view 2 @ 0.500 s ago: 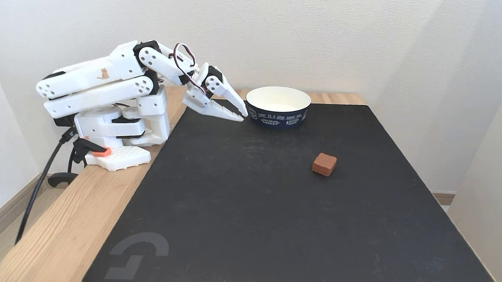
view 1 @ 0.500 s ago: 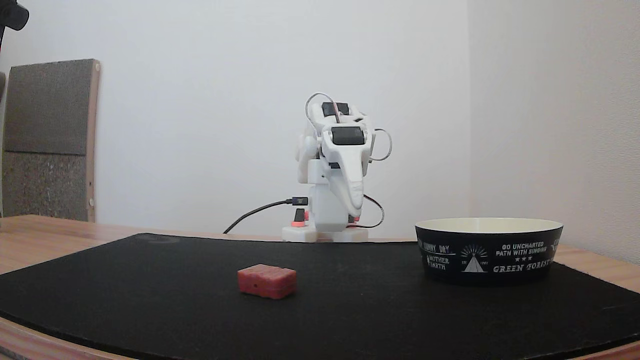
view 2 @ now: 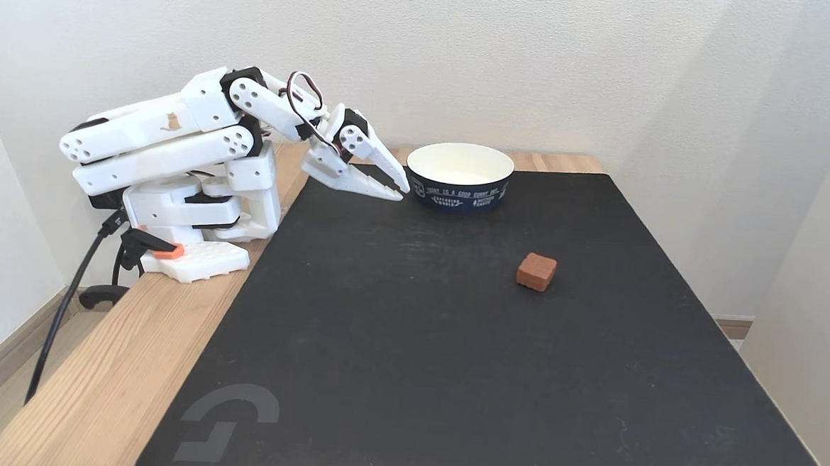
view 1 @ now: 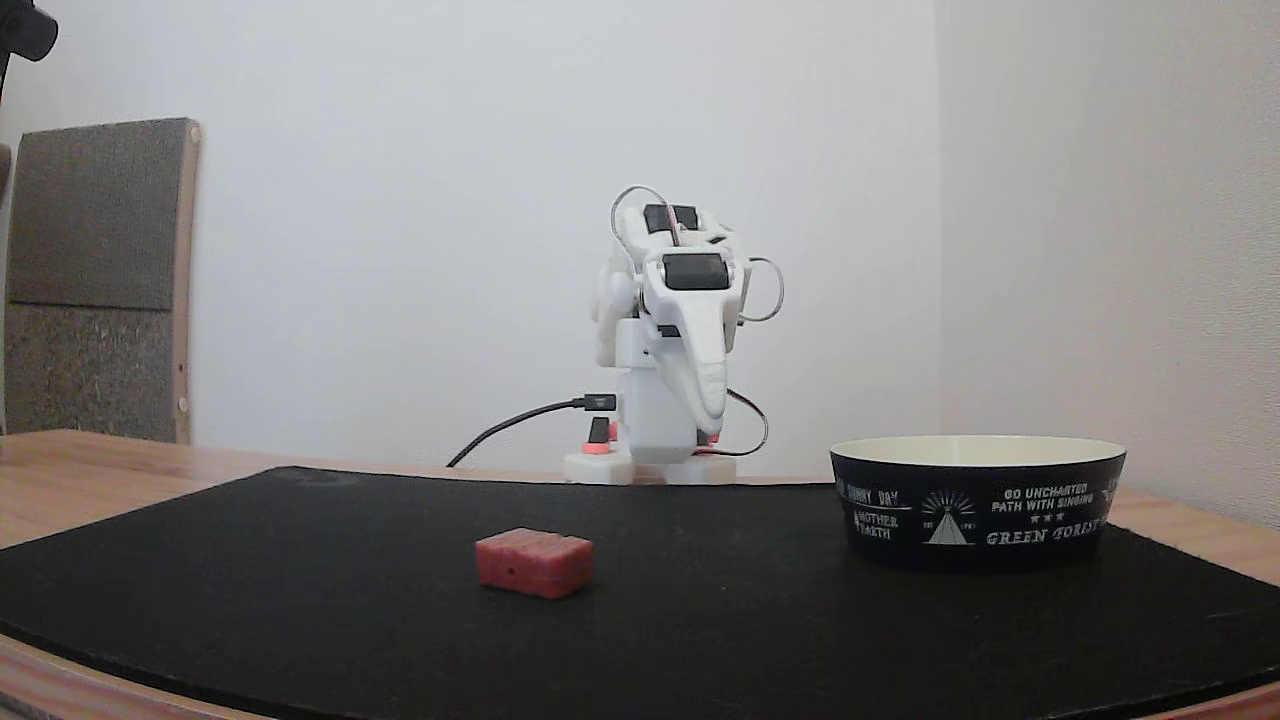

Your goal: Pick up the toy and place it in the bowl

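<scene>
The small red ridged toy (view 1: 534, 563) (view 2: 536, 271) lies by itself on the black mat, a dark hole in the side facing the low fixed view. The wide bowl (view 1: 977, 500) (view 2: 460, 173), black outside with white print and cream inside, stands on the mat with nothing seen inside. My white gripper (view 2: 401, 190) (view 1: 712, 420) is held out away from the arm's base, tips pointing down toward the mat edge just left of the bowl in the high fixed view. Its fingers are together with nothing between them. It is well apart from the toy.
A black mat (view 2: 451, 348) covers most of the wooden table (view 2: 117, 359). The arm's base (view 2: 193, 258) and its cables (view 2: 63, 314) sit at the table's left edge. A wall runs close behind the bowl. A grey board (view 1: 95, 280) leans at the far side.
</scene>
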